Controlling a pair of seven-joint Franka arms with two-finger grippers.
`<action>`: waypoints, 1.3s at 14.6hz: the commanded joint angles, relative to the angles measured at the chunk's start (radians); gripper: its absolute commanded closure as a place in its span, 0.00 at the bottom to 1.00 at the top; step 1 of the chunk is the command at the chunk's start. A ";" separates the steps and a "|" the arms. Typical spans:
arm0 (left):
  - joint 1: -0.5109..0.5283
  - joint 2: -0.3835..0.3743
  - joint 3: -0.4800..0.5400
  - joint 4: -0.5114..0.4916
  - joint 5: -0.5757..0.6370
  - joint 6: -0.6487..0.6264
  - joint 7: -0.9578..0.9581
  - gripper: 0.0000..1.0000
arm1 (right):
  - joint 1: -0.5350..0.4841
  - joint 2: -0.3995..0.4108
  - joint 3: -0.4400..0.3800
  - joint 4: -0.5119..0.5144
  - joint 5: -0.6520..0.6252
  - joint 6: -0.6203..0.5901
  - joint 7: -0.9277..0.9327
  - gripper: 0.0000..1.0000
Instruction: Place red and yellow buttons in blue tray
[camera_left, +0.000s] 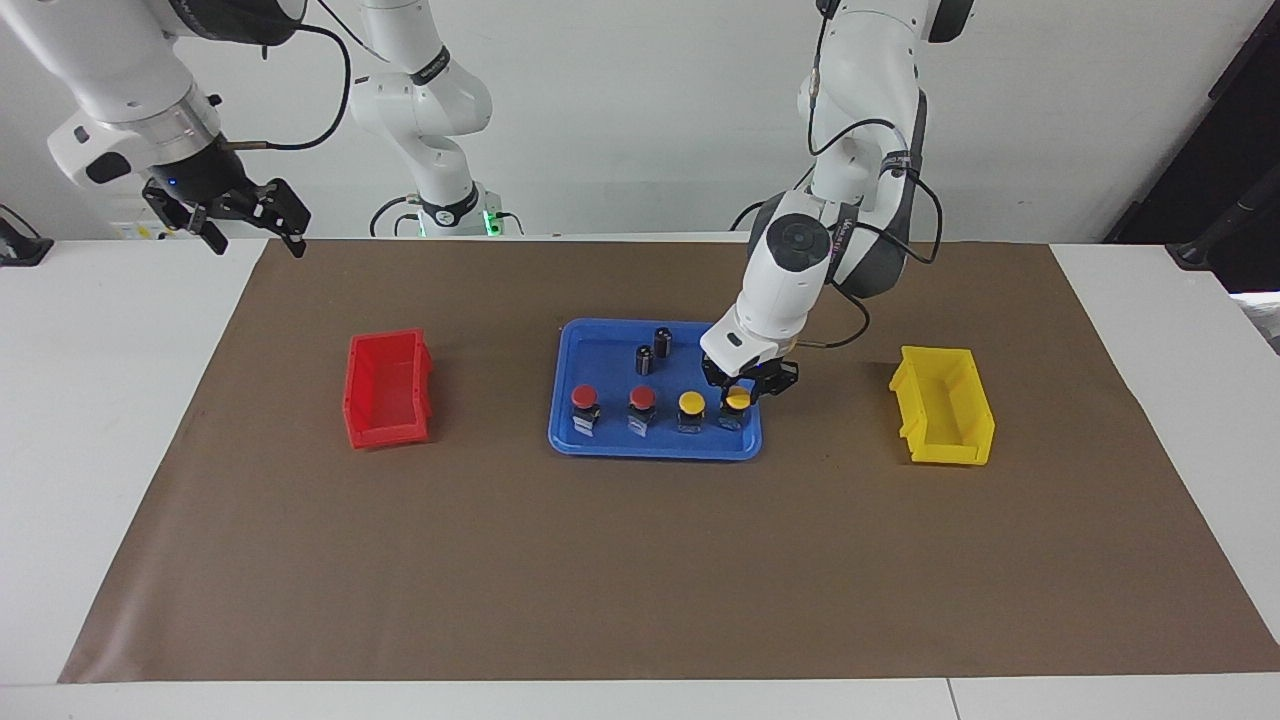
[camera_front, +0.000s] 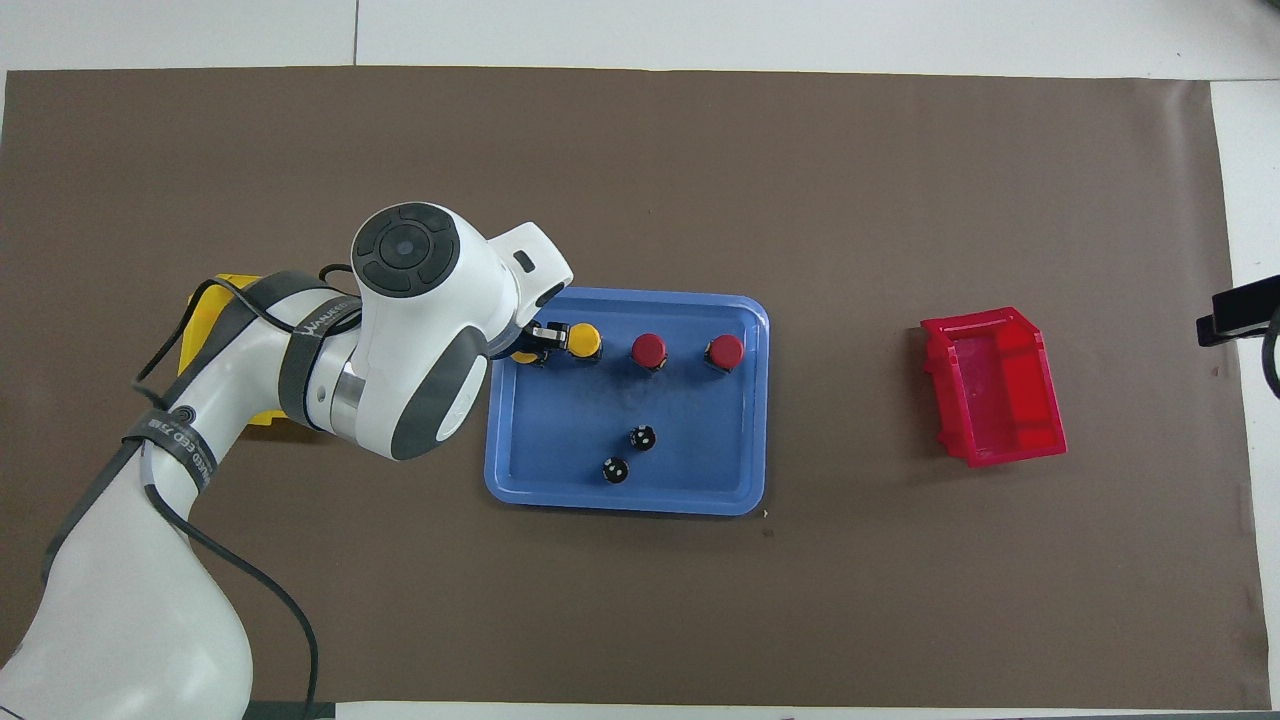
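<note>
While the left gripper (camera_left: 745, 385) sits low over the blue tray (camera_left: 600, 350) in the facing view, it is right at one yellow button (camera_left: 738, 399), with a finger on each side of the cap; I cannot tell if it is squeezing. That button stands at the end of a row in the tray. Next to it are the other yellow button (camera_left: 691, 403) and two red buttons (camera_left: 642, 398) (camera_left: 584, 397). Two black cylinders (camera_left: 653, 350) stand in the tray too, nearer to the robots. The right gripper (camera_left: 228, 212) waits up high over the surface edge, fingers apart. A red bin (camera_left: 388, 388) and a yellow bin (camera_left: 944, 405) sit at each end.

From the overhead view, the left arm covers most of the held yellow button (camera_front: 524, 356). The other yellow button (camera_front: 584, 340) and both red buttons (camera_front: 649, 350) (camera_front: 725, 351) line up along the tray's (camera_front: 560, 470) farther side.
</note>
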 joint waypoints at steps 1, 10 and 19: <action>-0.016 -0.013 0.021 -0.014 -0.008 0.017 -0.030 0.02 | 0.000 -0.001 -0.001 0.000 0.002 -0.013 -0.018 0.00; 0.148 -0.221 0.025 0.027 -0.008 -0.109 -0.032 0.00 | 0.000 -0.001 -0.001 0.000 0.002 -0.013 -0.018 0.00; 0.412 -0.301 0.027 0.319 0.077 -0.671 0.292 0.00 | 0.000 -0.001 -0.001 0.000 0.002 -0.013 -0.018 0.00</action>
